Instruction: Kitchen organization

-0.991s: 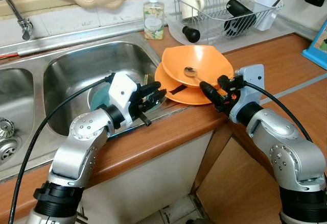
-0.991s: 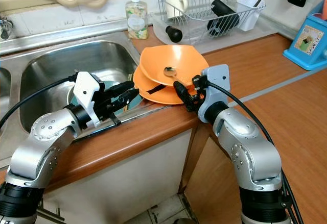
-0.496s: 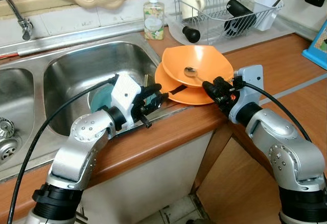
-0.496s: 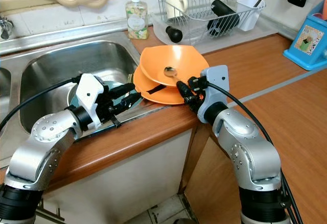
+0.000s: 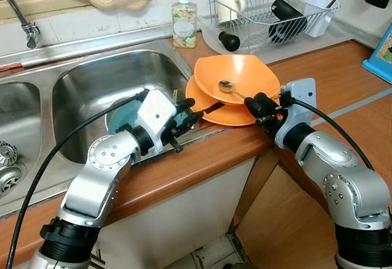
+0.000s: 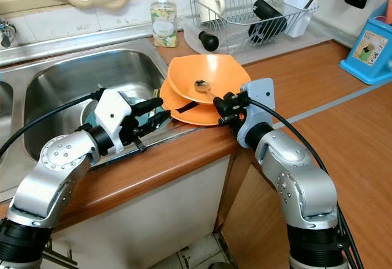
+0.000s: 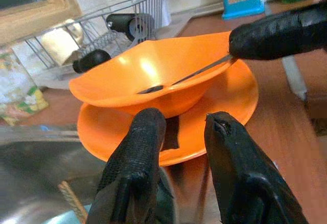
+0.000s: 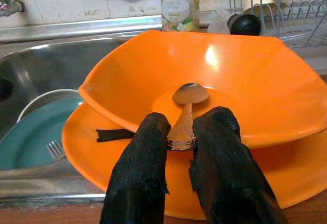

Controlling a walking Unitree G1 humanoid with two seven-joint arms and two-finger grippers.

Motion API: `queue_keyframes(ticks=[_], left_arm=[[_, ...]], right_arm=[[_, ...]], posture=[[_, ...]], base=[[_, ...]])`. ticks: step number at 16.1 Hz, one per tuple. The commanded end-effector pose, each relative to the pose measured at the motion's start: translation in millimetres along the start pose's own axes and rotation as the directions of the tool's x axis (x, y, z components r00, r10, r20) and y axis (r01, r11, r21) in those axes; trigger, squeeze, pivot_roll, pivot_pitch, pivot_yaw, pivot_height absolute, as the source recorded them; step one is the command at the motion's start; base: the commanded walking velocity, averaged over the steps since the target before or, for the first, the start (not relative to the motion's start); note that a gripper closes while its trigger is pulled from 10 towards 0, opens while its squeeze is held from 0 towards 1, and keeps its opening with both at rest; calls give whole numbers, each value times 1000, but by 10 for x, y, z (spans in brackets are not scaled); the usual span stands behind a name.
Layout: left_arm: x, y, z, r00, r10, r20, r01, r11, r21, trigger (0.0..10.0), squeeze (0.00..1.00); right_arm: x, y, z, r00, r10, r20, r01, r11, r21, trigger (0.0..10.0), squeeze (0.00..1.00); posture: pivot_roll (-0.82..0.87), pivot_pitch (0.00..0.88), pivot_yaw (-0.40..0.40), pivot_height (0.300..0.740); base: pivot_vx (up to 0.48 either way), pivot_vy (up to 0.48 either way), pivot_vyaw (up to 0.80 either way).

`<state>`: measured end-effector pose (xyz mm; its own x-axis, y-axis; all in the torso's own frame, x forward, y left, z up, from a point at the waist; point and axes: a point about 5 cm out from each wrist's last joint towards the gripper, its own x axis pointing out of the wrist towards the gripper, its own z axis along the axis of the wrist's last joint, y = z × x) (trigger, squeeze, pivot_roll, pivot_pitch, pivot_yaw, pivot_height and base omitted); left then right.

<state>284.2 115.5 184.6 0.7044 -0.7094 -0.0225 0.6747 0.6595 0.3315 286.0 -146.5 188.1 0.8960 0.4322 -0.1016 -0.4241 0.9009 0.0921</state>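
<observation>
From the left eye view, an orange bowl point(image 5: 237, 76) sits tilted on an orange plate point(image 5: 223, 114) at the counter's edge beside the sink point(image 5: 98, 82), and the right gripper point(image 5: 256, 105) reaches over the bowl's near rim to the handle of a spoon point(image 5: 228, 86) lying inside; the left gripper point(image 5: 184, 116) hovers at the plate's sink-side edge. The right eye view gives the same layout, with a dish rack point(image 6: 245, 5) and soap bottle point(image 6: 163, 19) behind. In the left wrist view the left gripper's fingers point(image 7: 137, 147) are spread with nothing between them, pointed at the plate's rim, just short of it. In the right wrist view the right gripper's fingers point(image 8: 140, 163) pinch the spoon's handle end, its head resting on the bowl's floor. The step in hand appears to be clearing the spoon from the bowl; the next move calls for lifting it clear of the rim without nudging the tilted bowl, perhaps with the left gripper steadying the plate.
</observation>
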Motion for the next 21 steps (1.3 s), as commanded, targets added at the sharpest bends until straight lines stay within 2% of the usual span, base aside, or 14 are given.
queue_keyframes(ticks=[1,2,4,6,8,11,12,13,15,16,17,19,20,21], left_arm=[[33,42,59,1000,9,5,-10,995,99,10000,0],[59,68,101,1000,20,17,-23,984,178,10000,0],[100,112,218,998,28,62,-44,962,269,10000,0],[125,136,269,997,20,72,-46,924,379,10000,0],[149,182,326,993,38,111,-82,904,420,10000,0],[171,200,312,995,24,93,-66,874,481,10000,0],[181,181,237,999,-8,54,-21,855,519,9059,0],[183,182,224,999,-10,49,-17,850,526,5412,0],[191,188,208,999,-21,41,-4,842,539,275,0],[195,201,195,999,-24,30,4,833,553,1255,0],[202,222,182,999,-18,26,1,825,565,2667,0],[230,252,177,1000,-10,29,-8,813,582,2627,0],[242,251,182,1000,-12,29,-8,812,584,1490,0],[246,250,183,999,-15,29,-5,810,586,824,0]], right_arm=[[-12,-11,125,999,15,50,-15,1000,0,0,0],[-19,19,211,996,47,83,-47,999,-3,0,0],[-35,113,368,982,128,139,-127,992,-14,0,0],[-62,211,456,963,219,160,-216,976,-32,0,0],[-102,338,433,938,329,108,-323,944,-70,0,0],[-113,415,401,923,376,86,-371,926,-68,0,0],[-114,450,411,915,395,85,-391,918,-66,0,0],[-117,459,412,912,402,83,-398,915,-67,0,0],[-122,482,410,906,416,78,-412,909,-69,0,0],[-124,497,404,902,426,71,-421,904,-70,0,0],[-133,517,393,896,439,59,-435,897,-74,0,0],[-162,570,360,878,478,27,-475,877,-77,0,0],[-165,580,354,875,483,23,-480,874,-78,0,0],[-163,579,354,877,480,24,-477,875,-78,0,0]], posture=[[-130,0,28,740],[-131,0,28,740],[-132,0,31,740],[-133,0,32,740],[-135,0,33,740],[-131,0,30,740],[-133,0,31,740],[-133,0,31,740],[-131,0,31,740],[-131,0,31,740],[-133,0,32,740],[-134,0,32,740],[-133,0,32,740],[-133,0,32,740]], base=[[0,0,0],[0,0,0],[0,0,0],[0,0,0],[0,0,0],[0,0,0],[0,0,0],[0,0,0],[0,0,0],[0,0,0],[0,0,0],[0,0,0],[0,0,0],[0,0,0]])
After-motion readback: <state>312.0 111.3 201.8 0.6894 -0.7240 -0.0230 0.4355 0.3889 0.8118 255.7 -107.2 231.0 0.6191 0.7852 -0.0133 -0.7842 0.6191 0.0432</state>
